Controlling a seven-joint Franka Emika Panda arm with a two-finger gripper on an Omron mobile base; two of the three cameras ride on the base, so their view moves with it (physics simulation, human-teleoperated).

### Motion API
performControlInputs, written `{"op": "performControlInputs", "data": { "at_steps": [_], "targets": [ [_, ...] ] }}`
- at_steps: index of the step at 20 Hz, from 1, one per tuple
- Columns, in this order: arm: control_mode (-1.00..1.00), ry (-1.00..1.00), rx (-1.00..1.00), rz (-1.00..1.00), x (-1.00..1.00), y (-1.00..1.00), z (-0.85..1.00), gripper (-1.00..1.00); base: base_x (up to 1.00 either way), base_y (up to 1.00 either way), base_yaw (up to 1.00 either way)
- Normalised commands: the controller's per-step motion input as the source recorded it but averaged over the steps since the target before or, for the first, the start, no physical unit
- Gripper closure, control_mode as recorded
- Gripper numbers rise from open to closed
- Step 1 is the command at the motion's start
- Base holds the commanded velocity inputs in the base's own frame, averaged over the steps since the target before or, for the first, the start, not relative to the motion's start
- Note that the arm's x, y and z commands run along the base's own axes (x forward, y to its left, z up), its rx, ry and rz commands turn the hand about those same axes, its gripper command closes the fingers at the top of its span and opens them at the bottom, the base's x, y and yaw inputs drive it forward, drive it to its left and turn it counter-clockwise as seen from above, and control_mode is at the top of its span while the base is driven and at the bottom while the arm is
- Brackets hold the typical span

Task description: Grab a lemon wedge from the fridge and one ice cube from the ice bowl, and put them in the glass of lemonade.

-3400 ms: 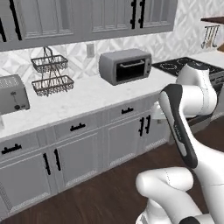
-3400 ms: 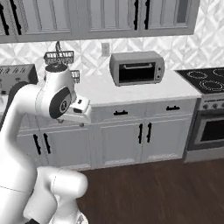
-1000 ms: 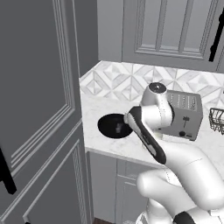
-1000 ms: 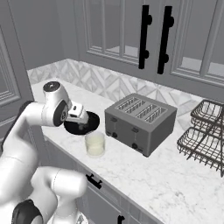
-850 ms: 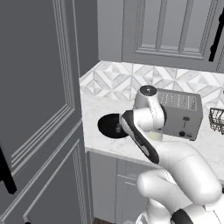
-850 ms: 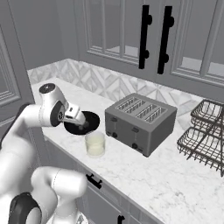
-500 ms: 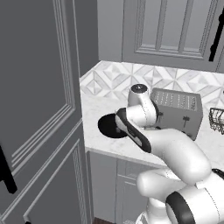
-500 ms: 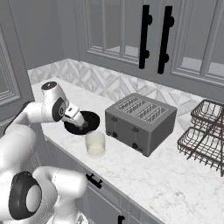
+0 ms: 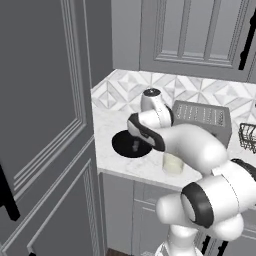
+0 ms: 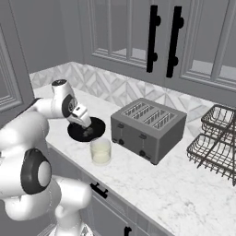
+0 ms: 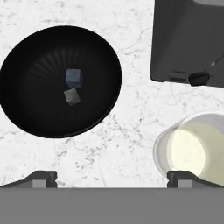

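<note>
The ice bowl [image 11: 26,118] is a wide black dish on the marble counter, also seen from the base [image 9: 120,145] [image 10: 99,124]. Two ice cubes lie in it: a bluish ice cube [image 11: 74,78] and a greyer one [image 11: 71,96]. My gripper [image 11: 113,178] [image 9: 136,146] [image 10: 88,132] hangs open just above the bowl's near side, holding nothing. The glass of lemonade [image 11: 197,148] [image 9: 172,164] [image 10: 101,151] stands beside the bowl, close to the toaster. The lemon wedge is out of view. I cannot tell whether the dark front at the left is the fridge.
A grey toaster [image 10: 148,129] [image 9: 202,117] [image 11: 188,41] stands right behind the glass. A wire basket [image 10: 216,143] sits further right. A tall dark grey panelled front [image 9: 40,125] rises left of the counter. Wall cabinets with black handles [image 10: 163,41] hang above.
Since the oldest frames the base has driven to a different counter stretch. Over the last second the hand has swung left and up over the black bowl, jaws staying open.
</note>
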Motion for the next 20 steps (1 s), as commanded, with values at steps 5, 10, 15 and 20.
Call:
{"op": "performControlInputs", "data": {
  "at_steps": [5, 10, 15, 20],
  "targets": [
    [-1.00, 0.06, 0.00, 0.00, 0.27, 0.00, -0.38, -1.00, 0.00, 0.00, 0.00],
    [-1.00, 0.05, 0.00, 0.00, 0.34, 0.00, -0.40, -1.00, 0.00, 0.00, 0.00],
    [-1.00, 0.08, 0.00, -0.01, 0.46, 0.00, -0.20, -1.00, 0.00, 0.00, 0.00],
    [-1.00, 0.07, 0.00, -0.01, 0.54, 0.00, -0.23, -1.00, 0.00, 0.00, 0.00]
  ]
}}
